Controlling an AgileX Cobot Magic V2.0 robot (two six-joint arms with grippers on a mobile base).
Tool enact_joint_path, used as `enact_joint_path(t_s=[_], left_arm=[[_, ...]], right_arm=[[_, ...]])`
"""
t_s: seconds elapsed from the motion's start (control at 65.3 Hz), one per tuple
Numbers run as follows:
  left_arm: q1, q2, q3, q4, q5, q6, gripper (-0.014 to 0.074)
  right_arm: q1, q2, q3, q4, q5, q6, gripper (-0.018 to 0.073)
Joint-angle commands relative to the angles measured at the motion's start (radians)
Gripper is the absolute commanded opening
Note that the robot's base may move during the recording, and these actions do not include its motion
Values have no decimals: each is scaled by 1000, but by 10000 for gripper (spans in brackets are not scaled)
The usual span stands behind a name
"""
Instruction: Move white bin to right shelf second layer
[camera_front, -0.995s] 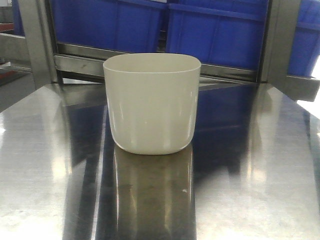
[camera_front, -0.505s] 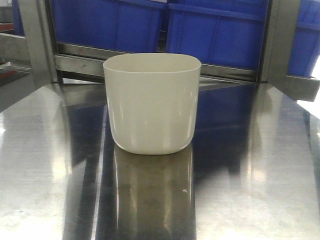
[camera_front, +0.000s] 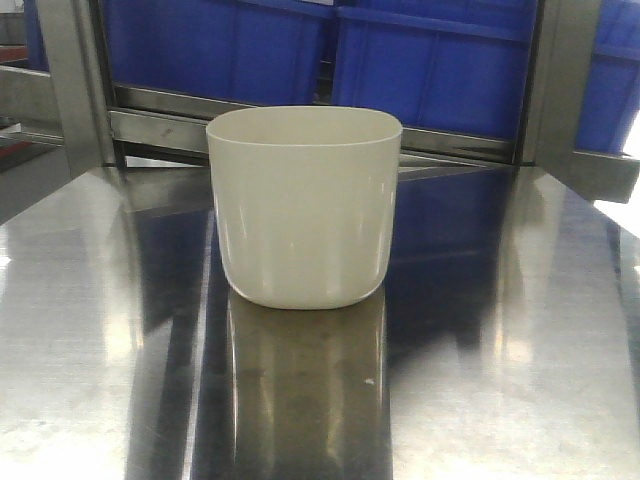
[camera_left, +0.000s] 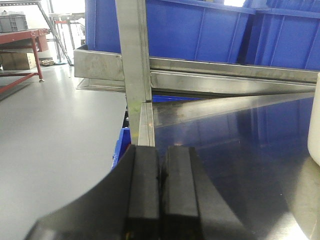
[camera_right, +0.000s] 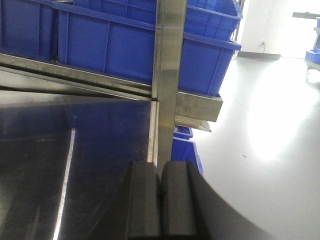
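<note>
The white bin (camera_front: 303, 205) stands upright and empty in the middle of the shiny steel tabletop (camera_front: 90, 330). A sliver of its wall shows at the right edge of the left wrist view (camera_left: 316, 120). My left gripper (camera_left: 160, 152) is shut and empty, low over the table's left edge, well left of the bin. My right gripper (camera_right: 160, 167) is shut and empty over the table's right edge; the bin is out of its view. The roller shelf level is out of view.
Big blue crates (camera_front: 430, 65) sit on a steel rack behind the table. Steel uprights (camera_left: 134, 50) (camera_right: 167, 75) stand at the table's far corners. More blue crates (camera_right: 186, 150) lie below the right edge. Grey floor spreads on both sides.
</note>
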Motion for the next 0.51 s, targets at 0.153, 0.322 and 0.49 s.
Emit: enact_joint_path(t_s=[0.153,0.322,0.49], left_arm=[[-5,-14,37,-6,-84,-3,85],[-5,-14,37,-6,-84,-3,85],[-5,-14,37,-6,-84,-3,85]], right_arm=[[-7,167,-145,-56,5,-2,58],[-7,276,-231,-55,72,-2,58],[-7,427,-353,-43,242,-2,58]])
